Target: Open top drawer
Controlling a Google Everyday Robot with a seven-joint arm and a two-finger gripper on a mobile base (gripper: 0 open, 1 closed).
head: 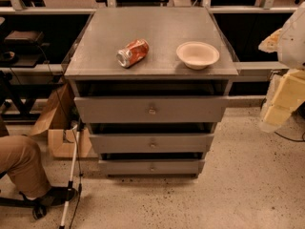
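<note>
- I see the top drawer (pixel 109 109) of the cabinet (pixel 78 56) with a flat, matt grey front that looks painted; its knob (pixel 152 110) is metal with a dull shine.
- The cabinet's top is matt grey too, smooth, lightly scuffed.
- On the cabinet, the can (pixel 132 53) is glossy printed metal with a bare silvery end.
- Beside the can, the bowl (pixel 198 54) is pale and matt; paper or plastic, I cannot tell.
- Right of the cabinet, the gripper (pixel 281 104) shows smooth, cream-yellow, plastic-looking shells.
- Left of the cabinet: a matt brown cardboard box (pixel 62 142).
- In front of the cabinet, the floor (pixel 238 185) is speckled, smooth and stone-like.
</note>
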